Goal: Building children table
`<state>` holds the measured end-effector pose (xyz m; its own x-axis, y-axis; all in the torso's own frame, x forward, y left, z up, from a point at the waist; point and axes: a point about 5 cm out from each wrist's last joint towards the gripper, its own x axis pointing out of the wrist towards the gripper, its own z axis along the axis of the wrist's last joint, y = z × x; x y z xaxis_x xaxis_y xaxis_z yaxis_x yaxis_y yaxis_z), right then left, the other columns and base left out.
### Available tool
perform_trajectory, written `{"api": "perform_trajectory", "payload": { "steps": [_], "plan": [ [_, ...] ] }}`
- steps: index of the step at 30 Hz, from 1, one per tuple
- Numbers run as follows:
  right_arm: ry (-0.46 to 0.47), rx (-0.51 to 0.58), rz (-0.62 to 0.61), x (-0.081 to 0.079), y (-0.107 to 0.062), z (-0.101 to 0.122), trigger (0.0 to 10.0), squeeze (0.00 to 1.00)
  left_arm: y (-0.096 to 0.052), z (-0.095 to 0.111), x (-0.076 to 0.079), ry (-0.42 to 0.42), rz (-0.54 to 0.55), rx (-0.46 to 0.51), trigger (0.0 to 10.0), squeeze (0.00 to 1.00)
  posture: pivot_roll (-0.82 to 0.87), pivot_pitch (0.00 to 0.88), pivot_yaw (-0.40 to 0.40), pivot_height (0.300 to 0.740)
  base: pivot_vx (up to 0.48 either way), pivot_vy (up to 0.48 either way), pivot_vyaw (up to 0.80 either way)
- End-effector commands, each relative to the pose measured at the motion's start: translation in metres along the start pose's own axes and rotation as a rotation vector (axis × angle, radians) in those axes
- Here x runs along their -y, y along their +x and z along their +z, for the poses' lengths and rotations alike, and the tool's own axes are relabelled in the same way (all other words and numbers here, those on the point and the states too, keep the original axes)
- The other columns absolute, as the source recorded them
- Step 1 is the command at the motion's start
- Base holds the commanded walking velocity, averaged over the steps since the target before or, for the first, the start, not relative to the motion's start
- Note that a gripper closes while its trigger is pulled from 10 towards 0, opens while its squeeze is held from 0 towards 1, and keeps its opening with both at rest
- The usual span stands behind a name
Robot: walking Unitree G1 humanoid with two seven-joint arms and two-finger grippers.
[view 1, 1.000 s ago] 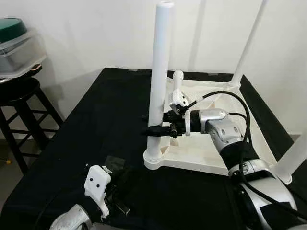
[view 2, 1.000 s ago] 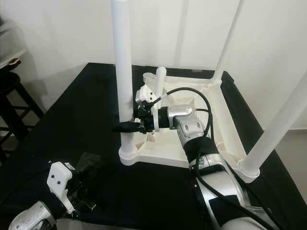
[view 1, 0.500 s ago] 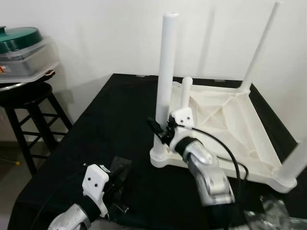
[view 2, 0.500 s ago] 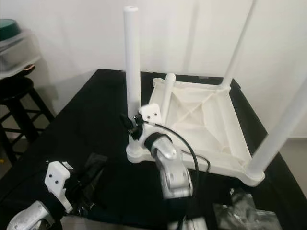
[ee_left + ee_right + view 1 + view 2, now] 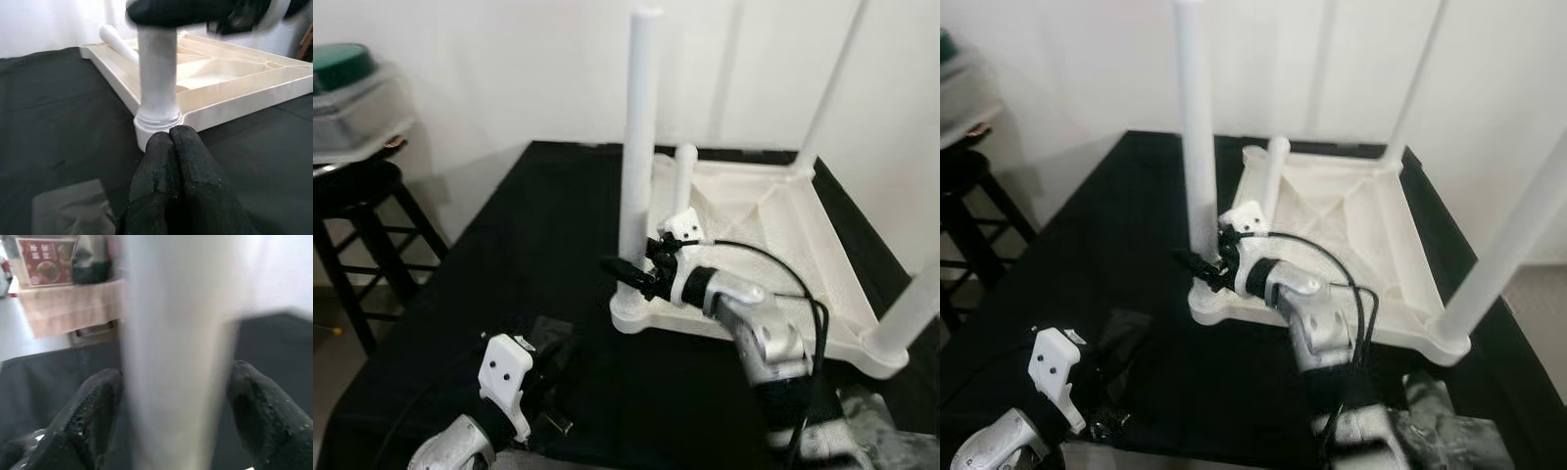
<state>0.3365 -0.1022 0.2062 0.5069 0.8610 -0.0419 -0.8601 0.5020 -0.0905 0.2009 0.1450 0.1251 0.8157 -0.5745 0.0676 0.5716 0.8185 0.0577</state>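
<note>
Upturned, the white children's table (image 5: 773, 230) lies on the black cloth (image 5: 519, 255), its legs pointing up. My right gripper (image 5: 625, 276) reaches low to the near-left leg (image 5: 636, 147), its fingers (image 5: 93, 416) spread either side of that leg, which stands between them. My left gripper (image 5: 171, 147) is closed, empty, some way short of the leg's socket (image 5: 157, 121).
</note>
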Motion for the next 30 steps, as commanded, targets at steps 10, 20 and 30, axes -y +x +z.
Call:
{"api": "perform_trajectory", "payload": {
  "steps": [10,20,30],
  "plan": [
    [-0.100,-0.003,0.250,0.030,0.006,0.021,10.0,0.00,0.002,-0.004,0.003,0.011,-0.003,-0.017,0.0,0.00,0.07,0.002,-0.021,0.740,0.000,0.000,0.00],
    [-0.035,-0.035,0.446,0.026,0.017,0.026,0.0,0.00,0.001,-0.004,0.005,0.013,-0.004,-0.022,0.0,0.00,0.08,0.004,-0.021,0.740,0.000,0.000,0.00],
    [-0.049,-0.120,0.380,0.029,0.002,-0.001,0.0,0.00,0.000,-0.003,0.006,0.007,-0.004,-0.016,0.0,0.00,0.07,0.022,-0.030,0.740,0.000,0.000,0.00]
  ]
}}
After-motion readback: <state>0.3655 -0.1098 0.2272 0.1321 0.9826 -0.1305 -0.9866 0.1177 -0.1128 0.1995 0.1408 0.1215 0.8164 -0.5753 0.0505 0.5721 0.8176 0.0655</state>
